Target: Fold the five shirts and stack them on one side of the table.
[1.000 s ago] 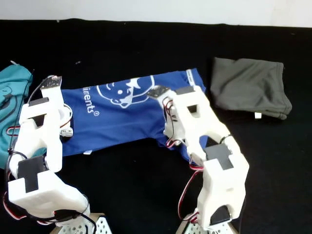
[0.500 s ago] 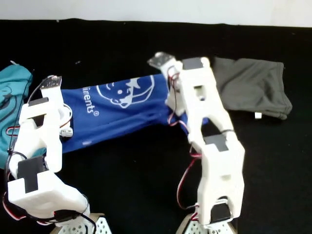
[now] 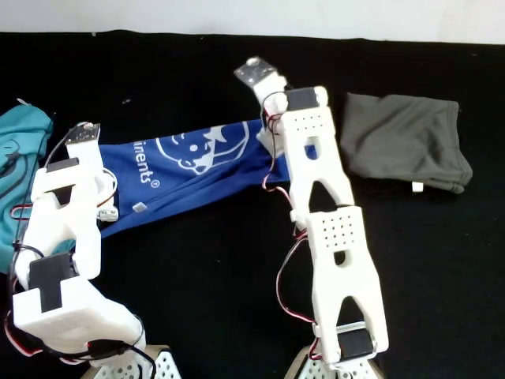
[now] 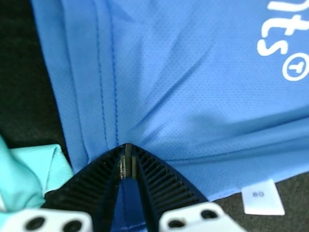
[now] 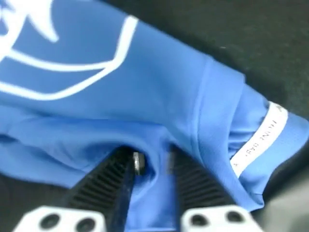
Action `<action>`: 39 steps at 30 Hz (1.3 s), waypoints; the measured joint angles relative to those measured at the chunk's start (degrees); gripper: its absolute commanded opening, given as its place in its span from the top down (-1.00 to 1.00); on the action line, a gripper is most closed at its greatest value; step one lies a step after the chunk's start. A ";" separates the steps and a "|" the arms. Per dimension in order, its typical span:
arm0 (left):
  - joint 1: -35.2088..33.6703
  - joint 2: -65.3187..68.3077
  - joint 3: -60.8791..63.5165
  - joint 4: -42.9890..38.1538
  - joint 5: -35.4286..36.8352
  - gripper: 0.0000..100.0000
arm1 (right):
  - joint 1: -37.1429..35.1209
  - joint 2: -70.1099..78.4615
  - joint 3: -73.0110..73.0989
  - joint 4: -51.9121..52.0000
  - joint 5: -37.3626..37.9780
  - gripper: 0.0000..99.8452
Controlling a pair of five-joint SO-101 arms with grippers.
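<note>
Two grippers, both pinched on the blue shirt [image 3: 189, 167]: left gripper [image 4: 126, 162] closed tight on its hem; right gripper [image 5: 150, 164] narrow, a fold bunched between its fingers; shirt stretched between the arms, mid-table. Left wrist view: teal shirt [image 4: 24, 179] just beside the hem, white tag [image 4: 263, 195]; high view adds folded grey shirt [image 3: 406, 142] beyond the right arm. Black table [image 3: 205, 300]; white wall [image 3: 316, 16] behind.

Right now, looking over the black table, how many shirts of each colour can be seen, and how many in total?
Blue shirt with white print: 1
Teal fabric shirt: 1
Folded grey fabric shirt: 1
Total: 3
</note>
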 measured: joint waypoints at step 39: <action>-8.26 0.79 -21.71 12.75 10.20 0.54 | 7.03 -42.11 28.75 12.66 -15.38 0.57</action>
